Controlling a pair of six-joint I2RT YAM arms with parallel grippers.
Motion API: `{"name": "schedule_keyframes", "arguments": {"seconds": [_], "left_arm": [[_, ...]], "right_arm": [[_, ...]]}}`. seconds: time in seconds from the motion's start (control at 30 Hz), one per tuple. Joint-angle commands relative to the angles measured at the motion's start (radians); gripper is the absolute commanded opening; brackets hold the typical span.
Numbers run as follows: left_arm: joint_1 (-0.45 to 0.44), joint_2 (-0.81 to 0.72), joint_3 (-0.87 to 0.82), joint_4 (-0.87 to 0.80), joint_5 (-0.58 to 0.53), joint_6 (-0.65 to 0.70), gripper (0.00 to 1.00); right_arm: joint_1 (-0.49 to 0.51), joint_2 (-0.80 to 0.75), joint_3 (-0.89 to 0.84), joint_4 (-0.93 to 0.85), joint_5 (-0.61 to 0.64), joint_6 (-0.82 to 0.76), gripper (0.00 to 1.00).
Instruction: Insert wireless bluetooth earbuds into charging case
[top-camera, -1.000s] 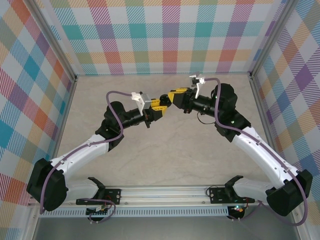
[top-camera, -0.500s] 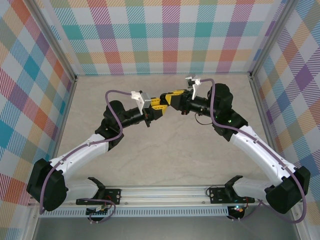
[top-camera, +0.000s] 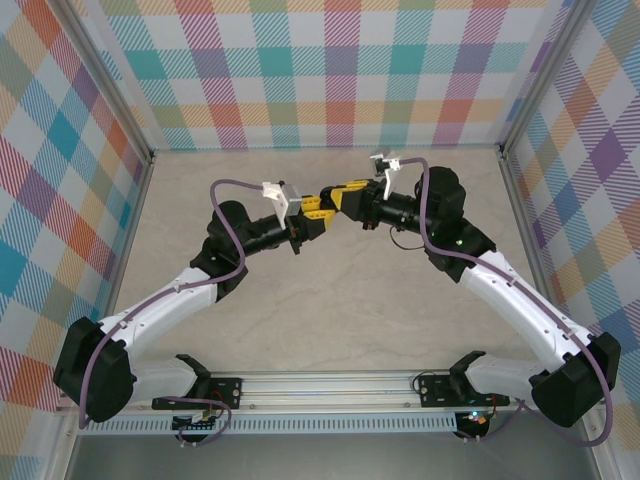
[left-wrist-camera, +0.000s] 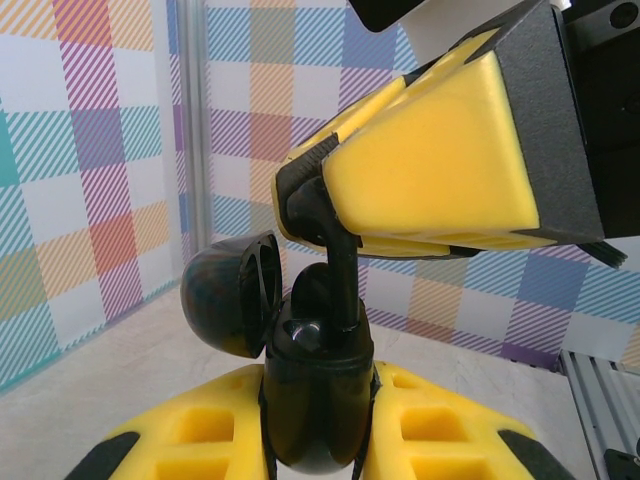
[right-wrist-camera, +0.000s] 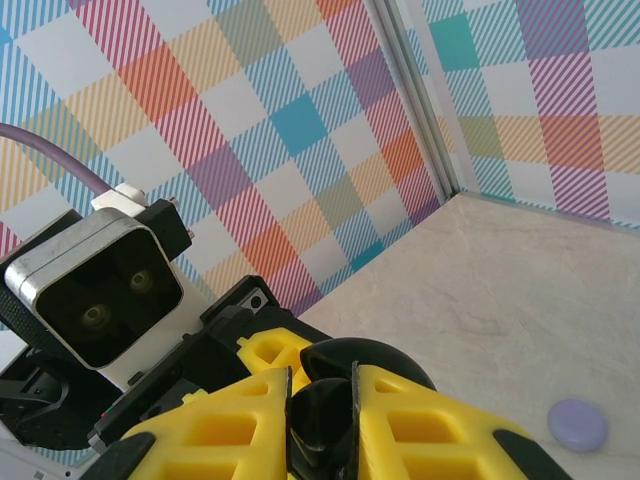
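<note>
My left gripper is shut on a black charging case, held upright, with its round lid swung open to the left. My right gripper is shut on a black earbud. In the left wrist view the earbud's stem points down from the right gripper's yellow fingers into the case's open top. Seen from above, the left gripper and right gripper meet tip to tip above the middle of the table, towards the back.
A small round lilac object lies on the marble tabletop. Checked walls close in the back and both sides. The left wrist camera sits just beyond the right gripper's fingers.
Over the last second my right gripper has shifted slightly left and down, closer against the left gripper. The left arm has held still.
</note>
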Motion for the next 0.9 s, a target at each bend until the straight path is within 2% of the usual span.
{"name": "schedule_keyframes", "arguments": {"seconds": [0.0,0.37,0.87], "left_arm": [[-0.014,-0.006,0.043,0.020,0.019,-0.016,0.05],[-0.015,-0.014,0.044,0.017,0.004,-0.023,0.05],[-0.013,-0.006,0.049,-0.002,0.014,-0.021,0.05]], "right_arm": [[0.009,0.001,0.027,-0.003,-0.002,-0.025,0.19],[0.010,-0.001,0.026,-0.039,0.015,-0.042,0.20],[0.015,0.007,0.048,-0.082,0.018,-0.059,0.31]]}}
